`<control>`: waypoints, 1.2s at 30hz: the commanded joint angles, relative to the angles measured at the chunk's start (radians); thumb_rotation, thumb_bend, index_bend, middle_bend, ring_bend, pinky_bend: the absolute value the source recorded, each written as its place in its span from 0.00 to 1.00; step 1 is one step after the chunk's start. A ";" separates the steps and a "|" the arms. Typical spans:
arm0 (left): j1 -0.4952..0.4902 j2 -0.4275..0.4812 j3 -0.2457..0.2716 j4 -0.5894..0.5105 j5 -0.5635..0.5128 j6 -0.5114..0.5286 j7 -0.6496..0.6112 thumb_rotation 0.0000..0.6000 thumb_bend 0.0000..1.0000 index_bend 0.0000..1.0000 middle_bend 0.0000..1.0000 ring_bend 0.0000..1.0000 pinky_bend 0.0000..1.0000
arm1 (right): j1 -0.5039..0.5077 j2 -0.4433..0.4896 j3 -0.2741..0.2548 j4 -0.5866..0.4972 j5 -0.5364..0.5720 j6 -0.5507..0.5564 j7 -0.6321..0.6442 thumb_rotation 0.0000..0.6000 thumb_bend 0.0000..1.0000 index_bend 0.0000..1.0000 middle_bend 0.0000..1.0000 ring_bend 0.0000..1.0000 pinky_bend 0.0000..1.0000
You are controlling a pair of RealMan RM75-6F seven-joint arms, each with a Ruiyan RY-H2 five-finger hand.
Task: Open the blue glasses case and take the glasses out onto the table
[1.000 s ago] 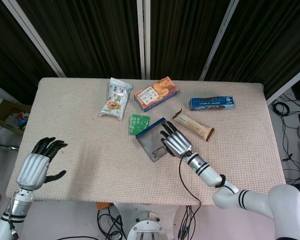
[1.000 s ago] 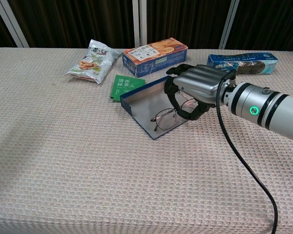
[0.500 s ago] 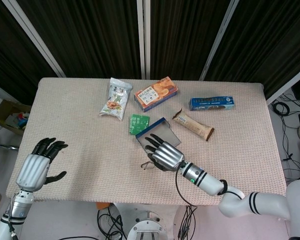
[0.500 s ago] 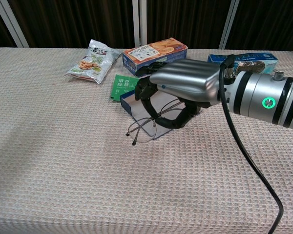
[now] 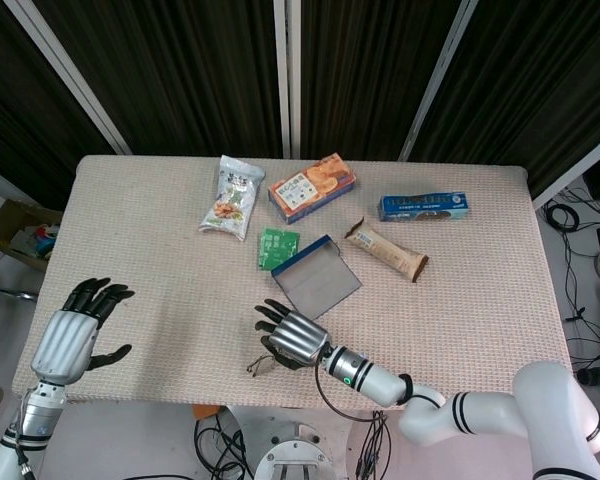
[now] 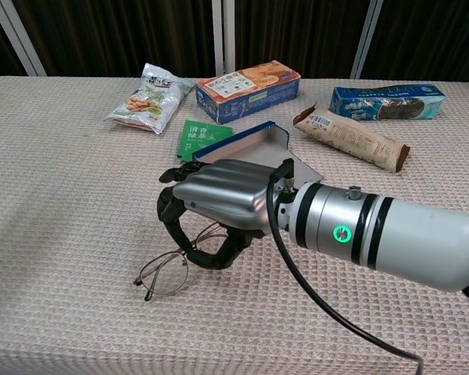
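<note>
I have the glasses (image 6: 172, 268) pinched in my right hand (image 6: 215, 201), fingers curled around the frame near the bridge, and I judge I'm at the set-down step. The blue case (image 5: 315, 277) lies open and emptied on the worktop (image 5: 480, 300); the glasses are on the near side of it, toward the worktop's front edge, well apart from the case. To finish well I'd lower the hand until both lenses rest flat on the cloth, then spread the fingers slowly and lift straight up so no fingertip snags a temple arm and drags the frame. I'd also keep clear of the front edge, which looks close.

The chest view shows what I need most: one lens ring sits very low over the cloth, possibly touching, while the hand's end of the frame looks slightly raised; I cannot tell contact for certain. The head view hides nearly all of that under the hand, leaving only a sliver of frame. But it alone shows my left hand (image 5: 72, 335), spread and holding nothing, far to the left of the case, and how near the edge I am.
</note>
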 commanded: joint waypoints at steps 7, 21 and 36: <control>-0.001 0.002 -0.001 0.008 -0.002 -0.002 -0.005 1.00 0.05 0.23 0.22 0.13 0.14 | -0.011 0.032 0.015 -0.038 0.070 0.008 -0.183 1.00 0.35 0.00 0.11 0.00 0.00; -0.012 0.042 -0.057 0.053 -0.136 -0.039 -0.017 1.00 0.05 0.23 0.22 0.13 0.14 | -0.340 0.523 0.010 -0.350 0.164 0.434 -0.224 1.00 0.42 0.00 0.12 0.00 0.00; 0.078 0.072 -0.016 0.028 -0.169 0.036 0.024 1.00 0.05 0.23 0.22 0.13 0.14 | -0.733 0.715 -0.159 -0.276 0.022 0.767 0.222 1.00 0.45 0.00 0.08 0.00 0.00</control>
